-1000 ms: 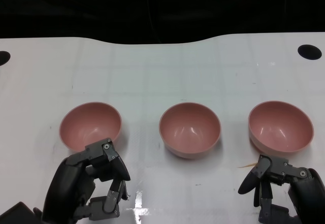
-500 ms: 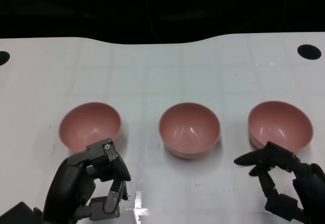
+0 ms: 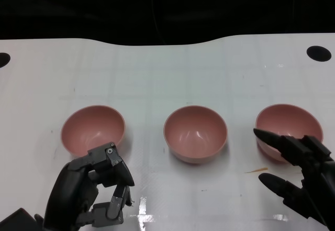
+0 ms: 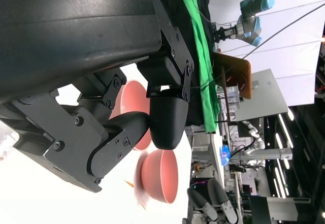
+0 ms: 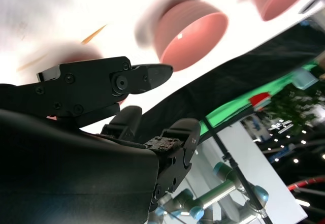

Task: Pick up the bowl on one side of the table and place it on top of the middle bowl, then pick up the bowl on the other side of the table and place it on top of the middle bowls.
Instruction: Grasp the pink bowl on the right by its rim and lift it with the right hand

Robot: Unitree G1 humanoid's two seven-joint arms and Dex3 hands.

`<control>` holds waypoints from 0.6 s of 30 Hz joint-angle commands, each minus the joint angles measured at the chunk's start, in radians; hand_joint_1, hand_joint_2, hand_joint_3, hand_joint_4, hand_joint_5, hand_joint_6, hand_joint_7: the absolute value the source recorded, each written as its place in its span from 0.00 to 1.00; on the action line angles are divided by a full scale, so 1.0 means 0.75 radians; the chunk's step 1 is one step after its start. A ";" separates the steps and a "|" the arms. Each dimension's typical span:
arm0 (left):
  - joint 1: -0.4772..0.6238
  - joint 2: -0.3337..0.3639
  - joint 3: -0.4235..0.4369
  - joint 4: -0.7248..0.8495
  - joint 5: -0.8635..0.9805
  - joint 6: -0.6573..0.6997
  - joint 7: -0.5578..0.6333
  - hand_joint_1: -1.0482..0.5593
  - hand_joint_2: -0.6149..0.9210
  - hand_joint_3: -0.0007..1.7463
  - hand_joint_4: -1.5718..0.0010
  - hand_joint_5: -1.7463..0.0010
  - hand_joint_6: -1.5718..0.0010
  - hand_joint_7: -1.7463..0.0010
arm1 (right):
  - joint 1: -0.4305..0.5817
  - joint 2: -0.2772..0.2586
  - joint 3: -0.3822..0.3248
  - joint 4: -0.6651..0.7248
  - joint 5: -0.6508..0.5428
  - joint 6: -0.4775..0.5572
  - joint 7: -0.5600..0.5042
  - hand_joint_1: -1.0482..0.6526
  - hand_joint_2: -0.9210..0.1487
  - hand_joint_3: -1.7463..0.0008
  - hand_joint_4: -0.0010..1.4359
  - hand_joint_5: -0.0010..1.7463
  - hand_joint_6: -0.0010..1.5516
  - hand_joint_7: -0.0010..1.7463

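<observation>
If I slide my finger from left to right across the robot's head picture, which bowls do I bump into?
Left pink bowl → middle pink bowl → right pink bowl, where the right hand reaches in with fingers spread.

A white table point(image 3: 157, 79) holds three pink bowls in a row: left bowl point(image 3: 93, 129) at nine o'clock, middle bowl point(image 3: 195, 133) at centre, right bowl point(image 3: 285, 126) at three o'clock, all apart.
</observation>
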 commanded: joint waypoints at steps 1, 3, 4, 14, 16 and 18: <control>-0.009 0.008 0.007 -0.008 -0.003 0.006 -0.002 0.54 0.66 0.76 0.44 0.02 0.50 0.13 | -0.020 -0.032 -0.006 -0.071 -0.079 0.117 0.012 0.27 0.07 1.00 0.01 0.41 0.14 0.08; -0.010 0.008 0.007 -0.006 0.003 0.000 0.000 0.54 0.66 0.76 0.44 0.02 0.50 0.12 | -0.036 -0.045 0.003 -0.112 -0.166 0.216 0.042 0.24 0.07 1.00 0.00 0.39 0.13 0.07; -0.010 0.008 0.008 -0.007 0.000 0.001 -0.002 0.54 0.66 0.76 0.44 0.02 0.50 0.12 | -0.048 -0.056 0.011 -0.126 -0.213 0.263 0.059 0.23 0.07 1.00 0.00 0.38 0.13 0.07; -0.002 0.009 0.011 -0.019 -0.003 0.005 -0.002 0.55 0.65 0.77 0.44 0.02 0.50 0.13 | -0.165 -0.124 0.141 -0.067 -0.507 0.592 0.158 0.22 0.09 1.00 0.04 0.37 0.17 0.06; 0.001 0.008 0.010 -0.025 -0.005 0.011 -0.001 0.55 0.66 0.77 0.44 0.02 0.49 0.13 | -0.193 -0.140 0.168 -0.025 -0.528 0.626 0.164 0.23 0.10 1.00 0.06 0.36 0.19 0.05; 0.003 0.007 0.008 -0.029 -0.004 0.008 -0.001 0.55 0.66 0.77 0.44 0.02 0.49 0.13 | -0.223 -0.153 0.190 0.029 -0.535 0.649 0.156 0.23 0.10 1.00 0.07 0.35 0.20 0.05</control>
